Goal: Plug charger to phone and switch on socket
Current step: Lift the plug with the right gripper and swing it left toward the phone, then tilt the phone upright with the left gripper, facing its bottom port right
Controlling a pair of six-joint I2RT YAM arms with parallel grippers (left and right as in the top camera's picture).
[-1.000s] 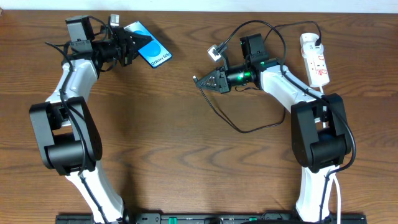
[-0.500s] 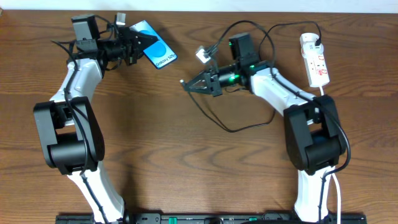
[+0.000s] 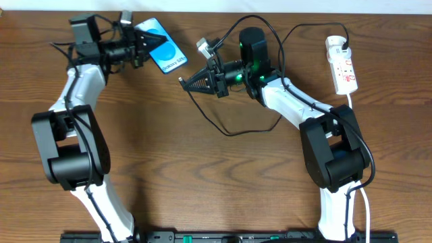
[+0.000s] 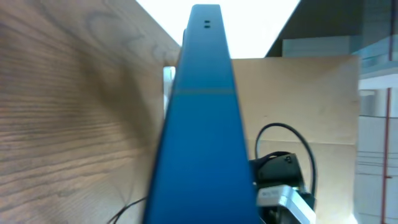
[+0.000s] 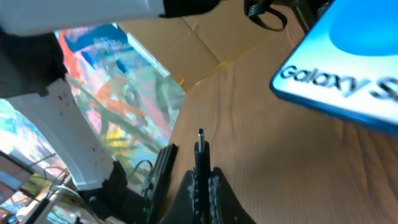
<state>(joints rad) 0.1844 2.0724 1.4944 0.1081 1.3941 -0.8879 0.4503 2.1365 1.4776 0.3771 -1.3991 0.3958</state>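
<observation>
Raised, tilted phone (image 3: 160,54) near the table's (image 3: 202,189) far edge, left of centre, clamped in left gripper (image 3: 143,48); hardly shifted over the last second. Connector tip (image 5: 200,144) of charger (image 3: 229,131) pinched in closed right gripper (image 3: 192,82), carried leftward from mid-table, now near phone's lettered short edge, not touching. Cable looping behind. Likely final approach to port; alignment unclear. Socket (image 3: 343,65) far right, well apart from both grippers.
</observation>
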